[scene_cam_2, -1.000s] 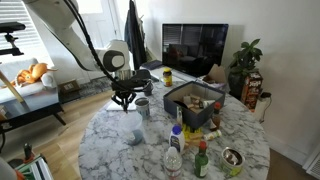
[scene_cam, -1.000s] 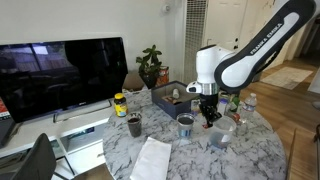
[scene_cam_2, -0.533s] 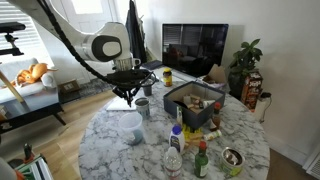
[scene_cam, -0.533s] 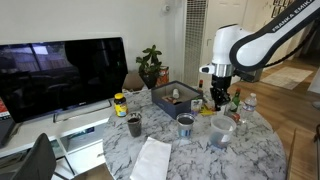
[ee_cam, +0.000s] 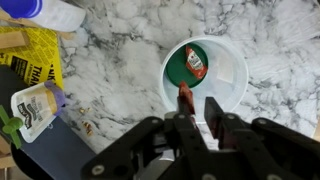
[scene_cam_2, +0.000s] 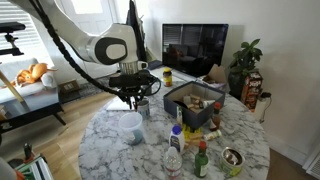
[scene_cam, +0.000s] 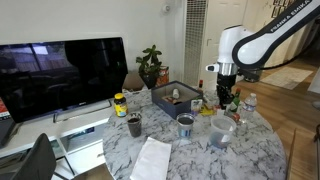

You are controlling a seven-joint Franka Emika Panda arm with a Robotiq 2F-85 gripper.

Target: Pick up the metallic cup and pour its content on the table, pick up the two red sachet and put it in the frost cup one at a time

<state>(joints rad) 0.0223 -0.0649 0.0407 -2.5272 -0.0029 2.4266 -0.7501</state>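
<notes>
Much of the marble surface is cut off in the wrist view. On it stands the frost cup, straight under the end effector, whose jaws are parted only narrowly. One red sachet lies on the cup's bottom. A second red sachet sits against one fingertip above the cup's mouth; whether it is gripped cannot be told. The yellow packet carries black capitals, cut off and only partly readable.
</notes>
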